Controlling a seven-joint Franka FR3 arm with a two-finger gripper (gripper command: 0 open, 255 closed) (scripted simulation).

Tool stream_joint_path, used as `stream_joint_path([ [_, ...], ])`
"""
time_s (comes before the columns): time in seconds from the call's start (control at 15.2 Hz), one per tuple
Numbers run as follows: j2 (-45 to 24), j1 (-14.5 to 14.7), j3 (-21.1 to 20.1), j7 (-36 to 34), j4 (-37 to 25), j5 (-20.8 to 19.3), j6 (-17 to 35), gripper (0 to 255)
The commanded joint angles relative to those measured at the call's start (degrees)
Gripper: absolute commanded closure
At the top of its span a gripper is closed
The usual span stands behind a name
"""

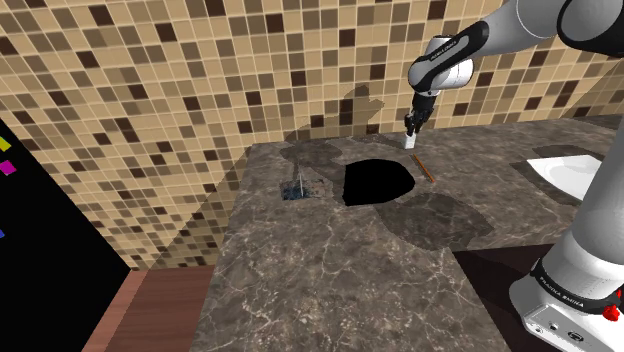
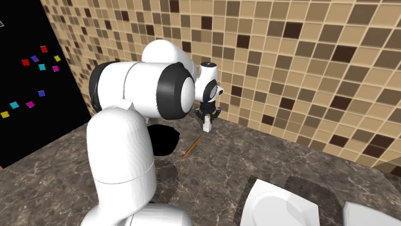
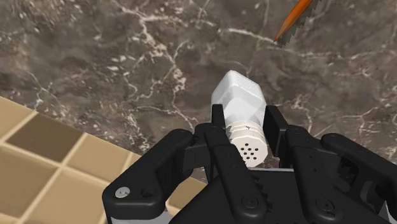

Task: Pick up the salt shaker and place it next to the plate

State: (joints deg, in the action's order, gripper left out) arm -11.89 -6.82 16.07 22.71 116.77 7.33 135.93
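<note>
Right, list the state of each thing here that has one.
Gripper: shut on the shaker.
Shaker: clasped between the fingers, holed cap toward the hand; whether it is clear of the counter is hard to tell.
Brown utensil: lying flat on the counter, apart from the gripper.

The gripper (image 1: 412, 132) points down near the back edge of the counter (image 1: 330, 270), clasping a white shaker (image 1: 410, 144). A black plate (image 1: 378, 182) lies at seven o'clock from the shaker. A thin brown stick (image 1: 424, 168) lies at five o'clock, just beside the plate.
</note>
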Motion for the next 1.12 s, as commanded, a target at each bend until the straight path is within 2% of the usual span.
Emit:
stream_joint_path([
  [0.0,0.0,0.0,0.0,0.0,0.0,0.0,0.0,255],
  [0.2,0.0,0.0,0.0,0.0,0.0,0.0,0.0,255],
  [1.06,4.6,0.4,0.5,-1.8,-4.7,-2.4,-9.0,255],
])
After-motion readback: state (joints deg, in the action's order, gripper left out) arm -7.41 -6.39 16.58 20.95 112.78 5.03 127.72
